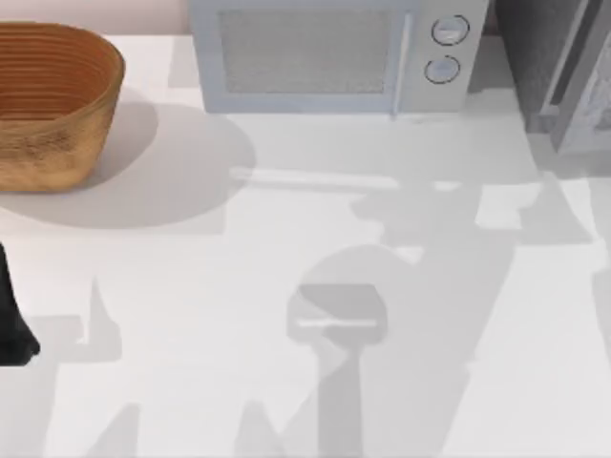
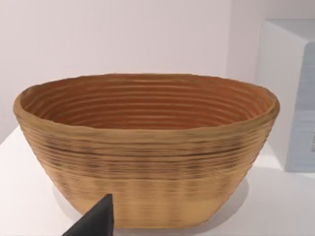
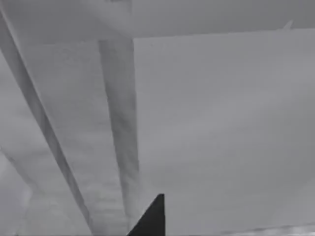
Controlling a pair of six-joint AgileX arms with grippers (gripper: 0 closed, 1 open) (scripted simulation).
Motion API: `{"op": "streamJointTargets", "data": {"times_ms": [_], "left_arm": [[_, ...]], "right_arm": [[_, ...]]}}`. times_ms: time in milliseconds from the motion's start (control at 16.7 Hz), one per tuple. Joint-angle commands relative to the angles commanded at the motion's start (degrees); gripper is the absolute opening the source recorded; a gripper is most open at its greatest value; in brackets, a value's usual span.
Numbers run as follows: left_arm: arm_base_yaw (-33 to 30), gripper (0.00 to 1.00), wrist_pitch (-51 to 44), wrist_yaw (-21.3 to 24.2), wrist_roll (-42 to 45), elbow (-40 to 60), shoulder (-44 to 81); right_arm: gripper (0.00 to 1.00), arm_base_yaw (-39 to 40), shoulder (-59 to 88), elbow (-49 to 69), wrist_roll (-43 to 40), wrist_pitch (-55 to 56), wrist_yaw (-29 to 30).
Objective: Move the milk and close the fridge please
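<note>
Here the right claw's dark fingertip point(image 3: 152, 216) sits close against the fridge point(image 1: 563, 67) door panel; whether it is clenched I cannot tell. The fridge stands at the table's point(image 1: 315, 248) two o'clock corner, nearer my right arm. The left arm point(image 1: 11, 320) idles at nine o'clock, facing the wicker basket point(image 2: 147, 147). I cannot place the milk.

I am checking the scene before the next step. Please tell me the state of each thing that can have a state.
basket: upright on the table's left, nothing visible inside.
microwave: door shut, at the back edge.
fridge: at the back right corner, seen in part; door looks ajar, not certain.
left arm: at the left edge, facing the basket.
right fingers: one dark tip close before grey fridge panels.
</note>
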Motion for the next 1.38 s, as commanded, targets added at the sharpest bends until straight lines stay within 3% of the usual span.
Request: {"op": "streamJointTargets", "data": {"times_ms": [180,540,1380], "left_arm": [[0.0,1.0,0.0,0.0,0.0,0.0,0.0],[0.0,1.0,0.0,0.0,0.0,0.0,0.0],[0.0,1.0,0.0,0.0,0.0,0.0,0.0]], "right_arm": [[1.0,2.6,-1.1,-1.6,2.8,1.5,2.7],[1.0,2.0,-0.1,-0.9,2.6,1.3,2.8],[1.0,2.0,19.9,24.3,2.7,-3.9,3.2]]}}
